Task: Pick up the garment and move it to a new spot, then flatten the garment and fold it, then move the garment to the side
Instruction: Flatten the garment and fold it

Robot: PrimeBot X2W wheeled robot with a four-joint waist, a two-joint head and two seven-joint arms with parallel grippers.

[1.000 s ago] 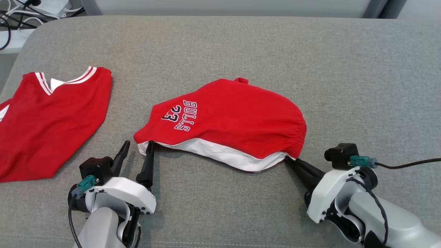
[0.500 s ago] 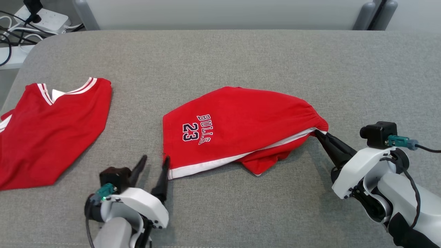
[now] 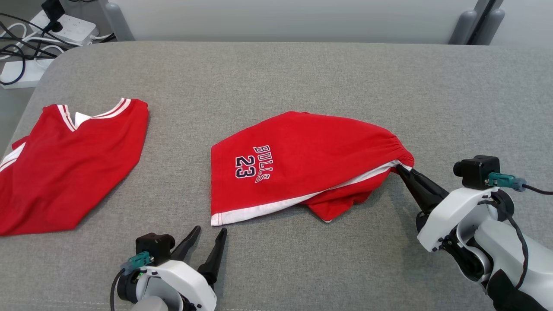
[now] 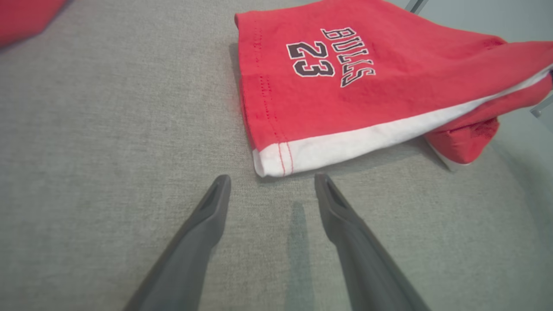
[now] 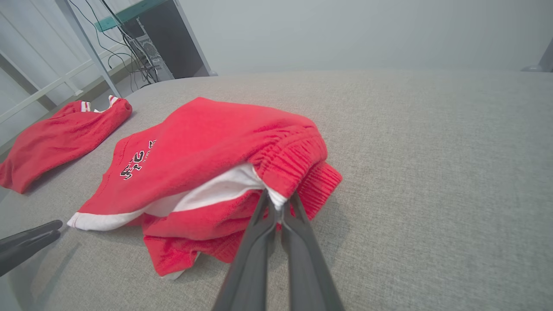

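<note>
- Shorts [image 3: 302,164] lie long-ways left to right, mid frame; waist right, leg left.
- Right claw [image 3: 399,169] pinches the waist.
- Left claw [image 3: 211,229], lower left, fingers apart, empty.

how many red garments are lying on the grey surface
2. The shorts lie in the middle, waistband pinched by the right gripper; the jersey lies flat toward the left edge. More could be past the frame.

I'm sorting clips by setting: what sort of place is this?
Probably a robotics lab or test room: a grey padded worktable, a power strip lying on the floor beside it, and what looks like a computer tower in the background.
</note>
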